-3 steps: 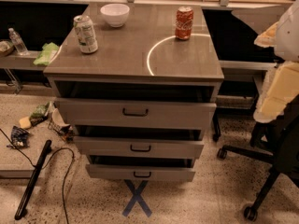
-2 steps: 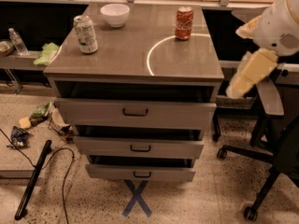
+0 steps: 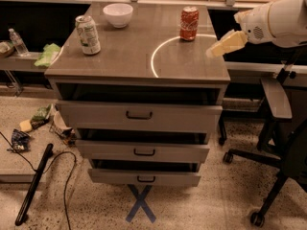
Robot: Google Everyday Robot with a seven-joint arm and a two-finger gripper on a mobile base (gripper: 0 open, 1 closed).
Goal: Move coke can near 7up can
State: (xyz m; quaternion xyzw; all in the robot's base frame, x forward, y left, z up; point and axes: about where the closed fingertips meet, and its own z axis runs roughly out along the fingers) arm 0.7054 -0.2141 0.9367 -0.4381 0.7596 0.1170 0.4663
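Camera view, only one I've got: coke can (image 3: 189,23) is upright at the back right of the cabinet top (image 3: 129,61), sitting on the white ring marking (image 3: 154,57). 7up can (image 3: 88,34) stands upright near the left edge, well apart from it, w/ a white bowl (image 3: 118,14) just behind it. My gripper (image 3: 225,43) hangs over the right edge, right of the coke can & not touching it. It's fully open tbh. All 3 drawers (image 3: 139,115) are pulled out a bit.
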